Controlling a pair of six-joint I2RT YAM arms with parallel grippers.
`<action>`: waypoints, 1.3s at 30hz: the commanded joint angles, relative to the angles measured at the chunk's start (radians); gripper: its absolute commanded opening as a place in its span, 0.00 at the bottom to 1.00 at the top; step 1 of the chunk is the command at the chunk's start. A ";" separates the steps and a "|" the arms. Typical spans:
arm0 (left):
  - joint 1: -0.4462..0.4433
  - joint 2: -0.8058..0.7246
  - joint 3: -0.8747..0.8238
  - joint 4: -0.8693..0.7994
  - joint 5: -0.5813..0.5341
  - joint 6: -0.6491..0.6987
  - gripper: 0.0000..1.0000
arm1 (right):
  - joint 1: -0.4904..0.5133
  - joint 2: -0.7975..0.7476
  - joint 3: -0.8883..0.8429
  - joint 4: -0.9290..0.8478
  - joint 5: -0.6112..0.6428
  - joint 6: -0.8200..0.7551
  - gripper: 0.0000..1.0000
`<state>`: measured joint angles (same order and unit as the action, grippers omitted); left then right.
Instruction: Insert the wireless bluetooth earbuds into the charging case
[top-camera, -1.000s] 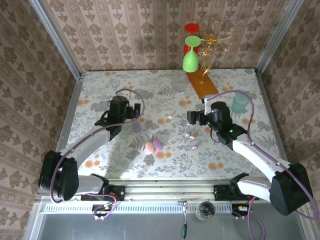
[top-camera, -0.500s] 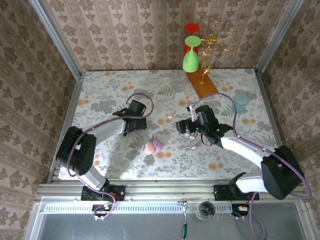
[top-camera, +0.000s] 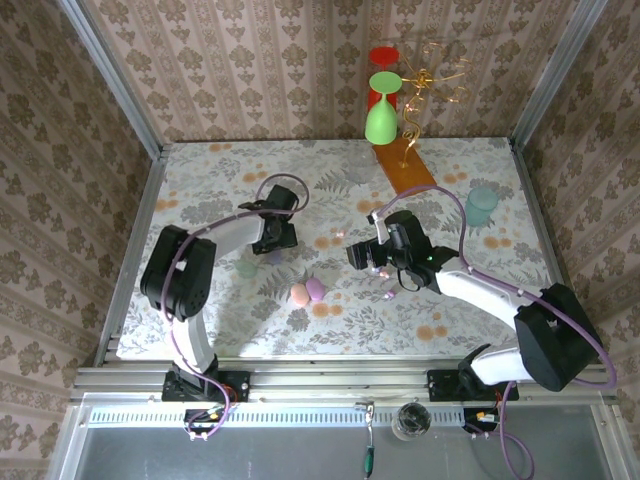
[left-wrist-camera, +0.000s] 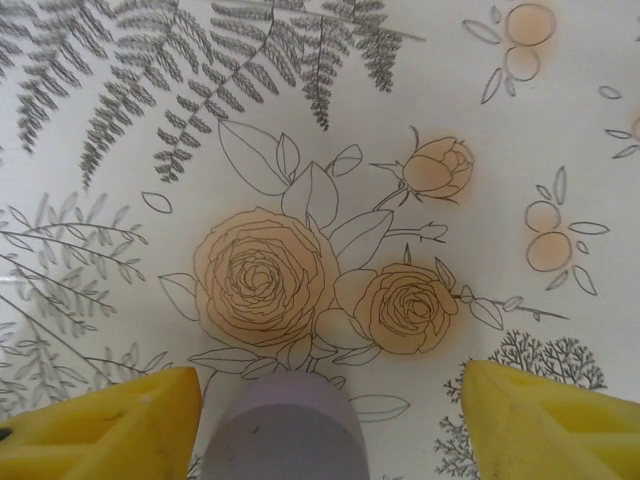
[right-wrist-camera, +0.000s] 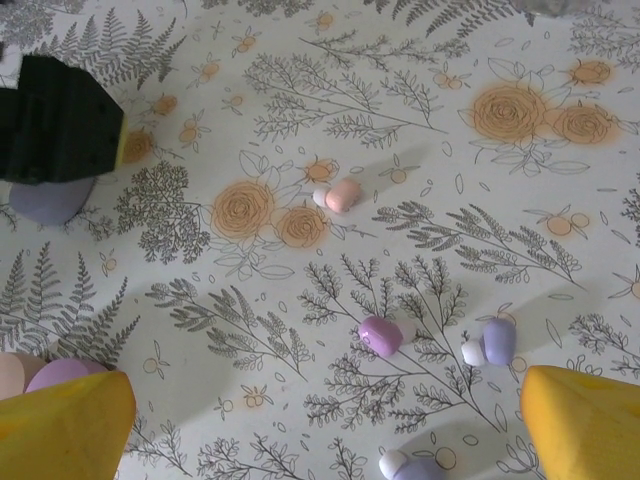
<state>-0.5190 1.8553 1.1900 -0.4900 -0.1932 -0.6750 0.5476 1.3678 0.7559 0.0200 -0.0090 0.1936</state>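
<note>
Right of centre on the floral tablecloth (top-camera: 200, 180) lie several tiny glossy pink-lilac earbuds (right-wrist-camera: 380, 335), loose before the right gripper (right-wrist-camera: 325, 420), whose yellow jaws gape wide. Further left, the left gripper (top-camera: 275, 246) straddles a lilac pebble-shaped case (left-wrist-camera: 285, 430), jaws parted, one finger clear of it.

Glossy plastic earbuds (right-wrist-camera: 380, 335) ahead of the right fingers (right-wrist-camera: 60, 425); smooth, matt lilac case (left-wrist-camera: 283, 425) between the left fingers (left-wrist-camera: 110, 425).

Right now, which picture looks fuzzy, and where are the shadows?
Left wrist view: the roses are sharp, but the lilac case and yellow fingers up close look soft. Right wrist view: the earbuds cast faint shadows. Top view: soft arm shadows fall on the table.
</note>
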 joint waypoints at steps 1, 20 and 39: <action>0.002 0.019 0.015 -0.073 0.017 -0.048 0.68 | 0.006 0.013 0.041 0.001 -0.010 -0.005 1.00; -0.004 -0.093 -0.015 -0.158 -0.023 -0.280 0.37 | 0.015 0.062 0.046 0.003 -0.027 0.036 1.00; -0.041 -0.263 -0.056 0.135 0.227 -0.134 0.28 | 0.006 0.120 0.037 0.277 -0.301 0.371 1.00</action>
<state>-0.5560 1.6127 1.1576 -0.4797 -0.0574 -0.9855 0.5552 1.4925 0.7753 0.2573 -0.2741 0.5293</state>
